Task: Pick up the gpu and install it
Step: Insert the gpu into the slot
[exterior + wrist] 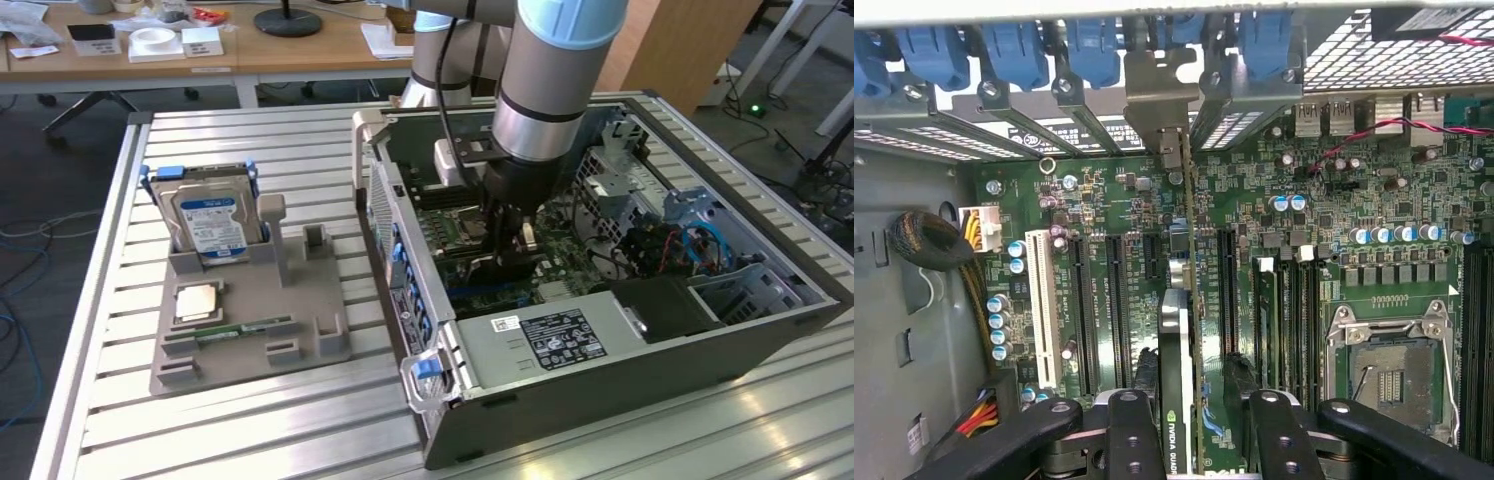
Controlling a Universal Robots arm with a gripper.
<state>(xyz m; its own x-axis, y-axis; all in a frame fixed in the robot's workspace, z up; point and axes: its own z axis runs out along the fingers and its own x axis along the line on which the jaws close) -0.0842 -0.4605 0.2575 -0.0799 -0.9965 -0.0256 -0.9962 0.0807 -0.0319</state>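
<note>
Your claw [1194,425] is reaching down inside the open computer case [641,370] on the bench [240,420], and its fingers are part open on either side of the gpu [1182,330]. The card is standing upright over the motherboard [1354,200], its metal bracket end toward the blue-clipped rear slots [1094,50].

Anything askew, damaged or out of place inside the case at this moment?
Nothing stands out. The gpu stands on edge between the gripper fingers, in line with the motherboard slots, its bracket at the rear slot openings. The processor socket sits empty.
</note>
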